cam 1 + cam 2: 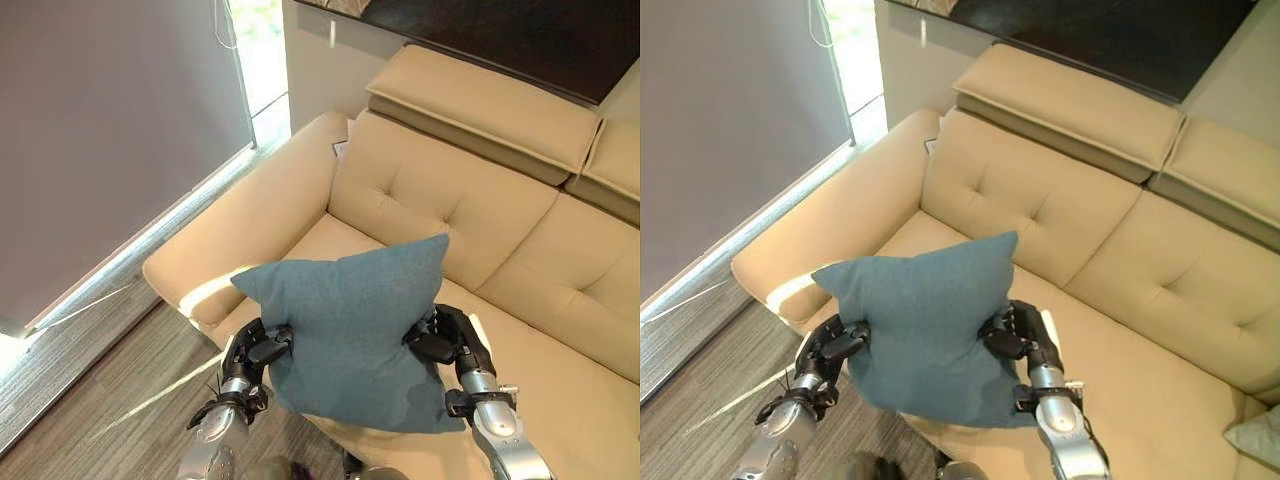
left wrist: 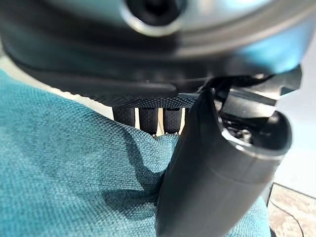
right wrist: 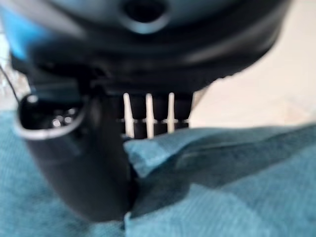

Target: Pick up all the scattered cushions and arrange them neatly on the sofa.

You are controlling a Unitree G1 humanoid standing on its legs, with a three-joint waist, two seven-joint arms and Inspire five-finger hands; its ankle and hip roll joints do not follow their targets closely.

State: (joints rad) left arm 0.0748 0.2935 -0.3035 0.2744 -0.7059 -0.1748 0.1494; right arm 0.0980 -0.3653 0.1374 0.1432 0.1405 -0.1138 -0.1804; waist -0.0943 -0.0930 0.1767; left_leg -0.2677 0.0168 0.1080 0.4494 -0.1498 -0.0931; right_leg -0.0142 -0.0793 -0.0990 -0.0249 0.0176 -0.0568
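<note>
While the blue cushion is held at lower centre of the frame, above the front edge of the beige sofa, each arm grips one side edge of it. The left hand is clenched on the cushion's left edge, and the left wrist view shows the thumb pressed onto the fabric with the fingers behind it. The right hand pinches the opposite edge in the same manner; the right wrist view shows fabric folded between thumb and fingers. A two-sided grip of this kind keeps the soft cushion spread flat and upright, so it can probably be set against the backrest without sagging. The seat beneath and behind the cushion, at centre frame, is free, which suggests the corner by the armrest as the placement point. A second cushion lies at the lower right edge of the right eye view, on the seat.
</note>
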